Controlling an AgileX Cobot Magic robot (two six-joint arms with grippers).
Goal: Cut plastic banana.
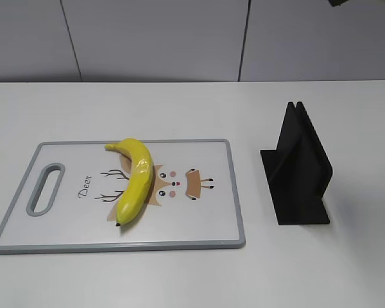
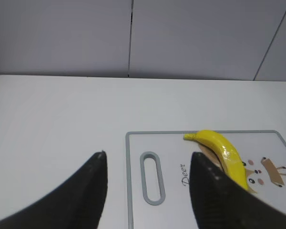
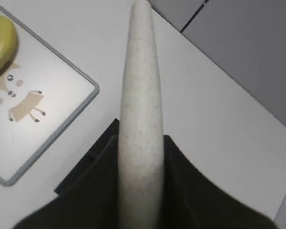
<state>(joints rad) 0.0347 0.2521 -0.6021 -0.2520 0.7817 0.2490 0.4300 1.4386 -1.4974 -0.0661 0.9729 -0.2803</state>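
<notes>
Neither arm shows in the exterior view apart from a dark scrap cut off at the upper right corner, too little to identify. In the right wrist view the right gripper (image 3: 138, 191) fills the bottom of the frame, its dark fingers pressed against either side of a pale speckled rounded rod-like tool; the lower end of this tool runs out of the frame, so how far it extends cannot be told. In the left wrist view the left gripper (image 2: 148, 183) is spread wide with nothing between its two black fingers, whose bases are cut off by the bottom edge. The plastic banana (image 1: 136, 179) lies on the cutting board (image 1: 205, 221), left of centre in the exterior view, partly covering a printed deer cartoon. Its long axis runs from the upper left of the board down toward the near edge, curving so the bulge faces right; the slim stem end points to the upper left and the blunt dark tip sits at the lower end. The board is white with a grey rim and a slot handle at its left side, beside the word "Deer". To the right of the board, a short gap away, stands a black holder (image 1: 298, 170) on a flat base. Everything rests on a white table (image 1: 179, 109), backed by grey wall panels (image 1: 154, 38) with dark seams.
</notes>
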